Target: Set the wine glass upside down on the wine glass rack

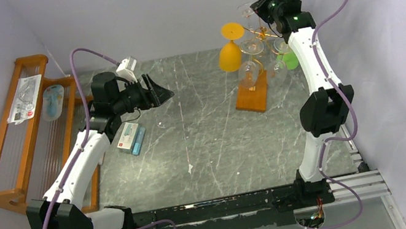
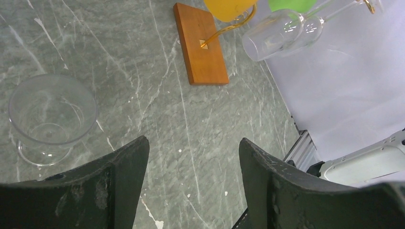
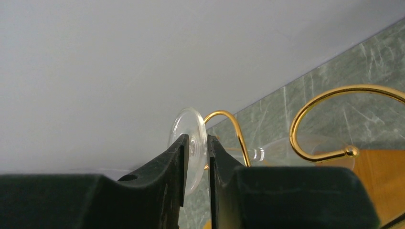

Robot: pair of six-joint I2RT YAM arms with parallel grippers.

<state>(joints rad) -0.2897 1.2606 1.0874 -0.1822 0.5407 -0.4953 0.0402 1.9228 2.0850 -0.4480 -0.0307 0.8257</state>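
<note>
The wine glass rack (image 1: 262,33), gold wire scrolls on an orange-brown wooden base (image 1: 252,95), stands at the back right; the left wrist view shows that base (image 2: 200,45). A clear wine glass hangs upside down from a gold scroll arm (image 3: 235,125), and its round foot (image 3: 192,125) sits between the fingers of my right gripper (image 3: 196,143). Those jaws stand slightly apart, with thin gaps beside the foot. The same gripper (image 1: 260,8) is high at the rack's top. My left gripper (image 2: 193,143) is wide open and holds nothing, hovering over the table at the left (image 1: 163,94).
An orange glass (image 1: 230,51), a green one (image 1: 288,61) and clear ones (image 1: 249,73) hang on the rack. Another clear glass (image 2: 52,114) stands upright on the table below my left gripper. A small box (image 1: 128,136) and a large slatted wooden rack (image 1: 12,140) lie left. Walls are close behind and right.
</note>
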